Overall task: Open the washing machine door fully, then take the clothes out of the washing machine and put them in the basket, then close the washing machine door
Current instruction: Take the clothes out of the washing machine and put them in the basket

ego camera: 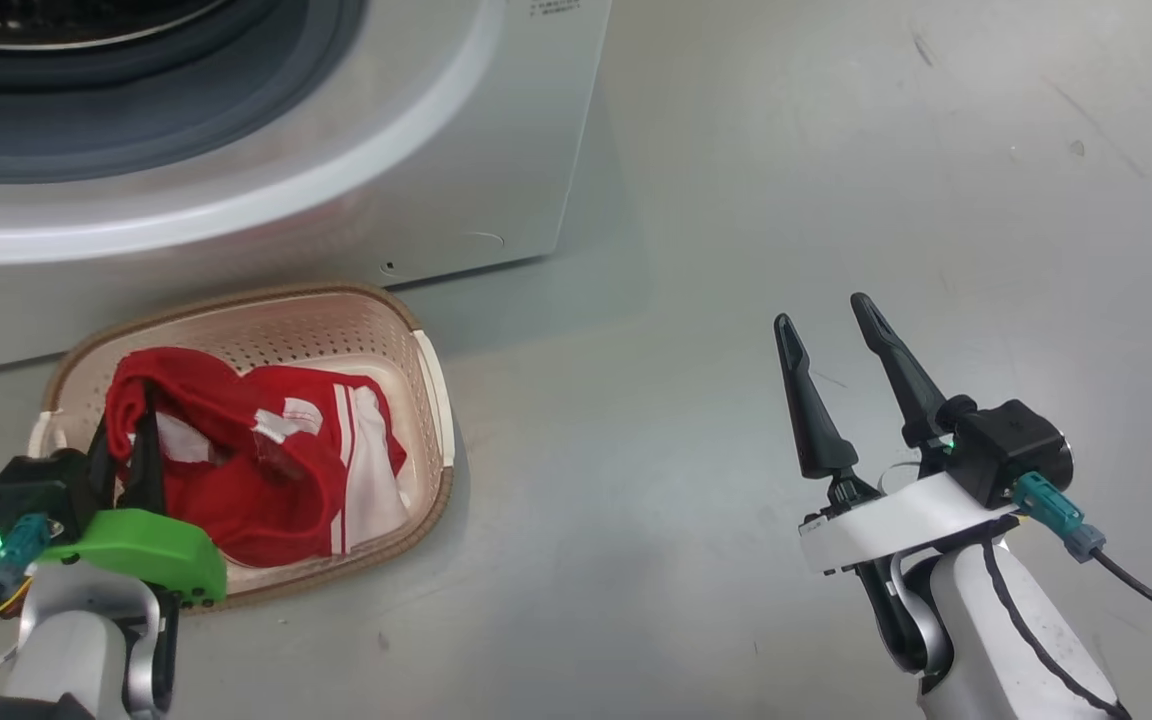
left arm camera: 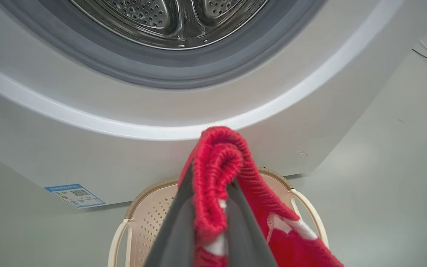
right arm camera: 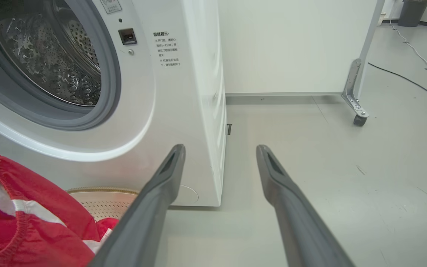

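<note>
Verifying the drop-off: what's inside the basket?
A red-and-white garment fills most of the basket, its hem pinched in the shut left gripper. Perforated walls show around it. The floor beneath the garment is covered, so other items there can't be ruled out.

Drum opening (right arm camera: pixel 46 55): unblocked.
Basket (ego camera: pixel 336 312): mostly occupied by red garment (ego camera: pixel 266 450).
Floor (ego camera: pixel 836 200) right of washing machine (ego camera: pixel 496 150): open passage.
</note>
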### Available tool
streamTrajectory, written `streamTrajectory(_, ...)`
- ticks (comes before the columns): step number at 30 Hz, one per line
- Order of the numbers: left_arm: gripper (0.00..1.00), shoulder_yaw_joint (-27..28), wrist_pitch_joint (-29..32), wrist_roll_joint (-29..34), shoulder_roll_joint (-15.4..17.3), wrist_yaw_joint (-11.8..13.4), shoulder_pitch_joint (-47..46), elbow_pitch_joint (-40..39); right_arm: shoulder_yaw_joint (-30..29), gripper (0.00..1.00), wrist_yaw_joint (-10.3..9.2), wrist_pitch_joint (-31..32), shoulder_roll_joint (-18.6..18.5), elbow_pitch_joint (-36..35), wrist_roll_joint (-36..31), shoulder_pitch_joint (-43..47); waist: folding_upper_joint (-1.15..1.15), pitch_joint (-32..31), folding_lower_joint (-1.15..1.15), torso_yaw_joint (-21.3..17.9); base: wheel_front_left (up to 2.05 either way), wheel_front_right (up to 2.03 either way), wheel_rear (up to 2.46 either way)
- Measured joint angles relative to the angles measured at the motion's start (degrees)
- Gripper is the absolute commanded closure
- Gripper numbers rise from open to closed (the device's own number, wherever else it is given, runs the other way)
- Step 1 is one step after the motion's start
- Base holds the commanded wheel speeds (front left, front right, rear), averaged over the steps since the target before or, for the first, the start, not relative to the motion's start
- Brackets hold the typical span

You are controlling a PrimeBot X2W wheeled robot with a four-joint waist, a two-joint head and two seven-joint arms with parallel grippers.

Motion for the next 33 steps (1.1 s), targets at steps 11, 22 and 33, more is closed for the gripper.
streamTrajectory(11,1.0,2.27,0.2,-1.57,1.22,0.02,-6.88,8.69,0.85,0.0,-0.04,0.0,0.01,-2.33,0.53,-4.19,0.0,9.07,0.0,-2.15,0.0,0.0,0.0)
streamTrajectory(22,1.0,2.7,1.33,-2.56,1.56,-0.35,-12.79,18.39,2.2,0.0,-0.45,0.0,0.0,-3.21,1.11,-9.15,0.0,17.23,0.01,-3.38,0.0,0.0,0.0)
streamTrajectory(33,1.0,2.8,0.86,-2.88,1.96,-1.01,-15.39,26.14,3.07,0.0,-0.53,0.0,0.0,-2.65,1.6,-10.53,0.0,19.24,0.01,-3.96,0.0,0.0,0.0)
